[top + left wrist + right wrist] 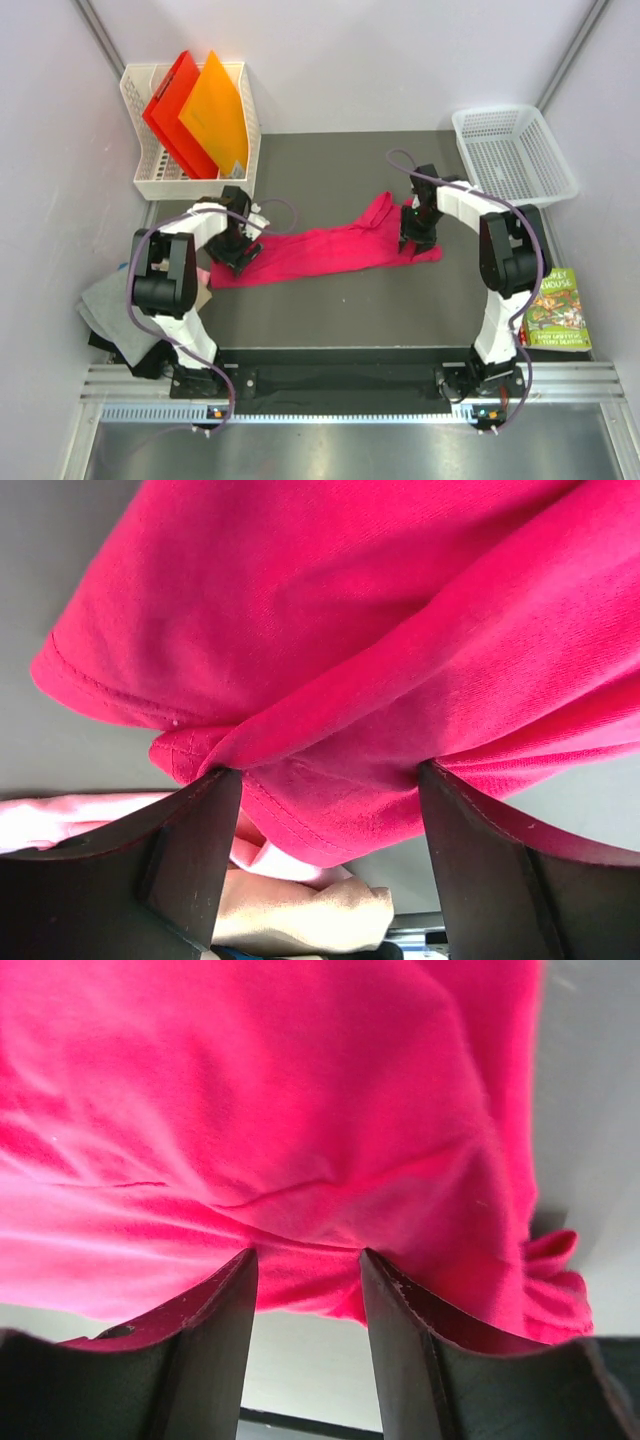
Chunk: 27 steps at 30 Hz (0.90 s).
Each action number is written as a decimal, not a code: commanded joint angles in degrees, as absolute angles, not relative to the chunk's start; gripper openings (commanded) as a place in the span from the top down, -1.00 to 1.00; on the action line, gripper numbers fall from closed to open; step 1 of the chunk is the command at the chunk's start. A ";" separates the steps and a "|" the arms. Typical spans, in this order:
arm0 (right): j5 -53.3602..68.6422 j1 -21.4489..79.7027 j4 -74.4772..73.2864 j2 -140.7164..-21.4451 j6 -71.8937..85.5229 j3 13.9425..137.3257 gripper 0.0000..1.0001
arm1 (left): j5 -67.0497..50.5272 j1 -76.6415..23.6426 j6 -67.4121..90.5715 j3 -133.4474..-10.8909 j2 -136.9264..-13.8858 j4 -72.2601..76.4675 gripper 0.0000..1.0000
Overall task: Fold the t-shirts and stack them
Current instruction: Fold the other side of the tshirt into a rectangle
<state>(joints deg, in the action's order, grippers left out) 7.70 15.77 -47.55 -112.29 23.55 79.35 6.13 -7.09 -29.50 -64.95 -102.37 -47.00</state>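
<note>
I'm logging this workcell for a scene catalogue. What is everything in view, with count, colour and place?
magenta t-shirt: one, bright magenta, stretched across the table's middle
folded shirts: small pile, grey with pale pink showing, table's left edge; count unclear
file rack: one, white, far left
red folder: one, standing in the rack
orange folder: one, standing beside the red one
basket: one, white, far right
book: one, green cover, right edge
table: one, dark grey
left arm, right arm: white and black; jaws at the shirt's two ends, cloth between them, tips hidden
</note>
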 commanded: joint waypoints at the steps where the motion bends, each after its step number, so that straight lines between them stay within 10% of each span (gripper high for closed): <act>1: 0.70 12.48 -50.71 -108.20 19.86 72.87 0.05 | 7.74 -6.59 -31.02 -61.61 -99.94 -45.35 -0.53; 11: 2.28 12.57 -56.95 -101.33 20.12 79.52 0.01 | 6.42 -6.42 -31.91 -66.24 -94.75 -50.97 -0.54; 27: 14.24 21.79 -61.44 -124.89 28.12 113.29 -0.02 | 1.58 -11.69 -25.93 -76.30 -93.52 -57.57 -0.54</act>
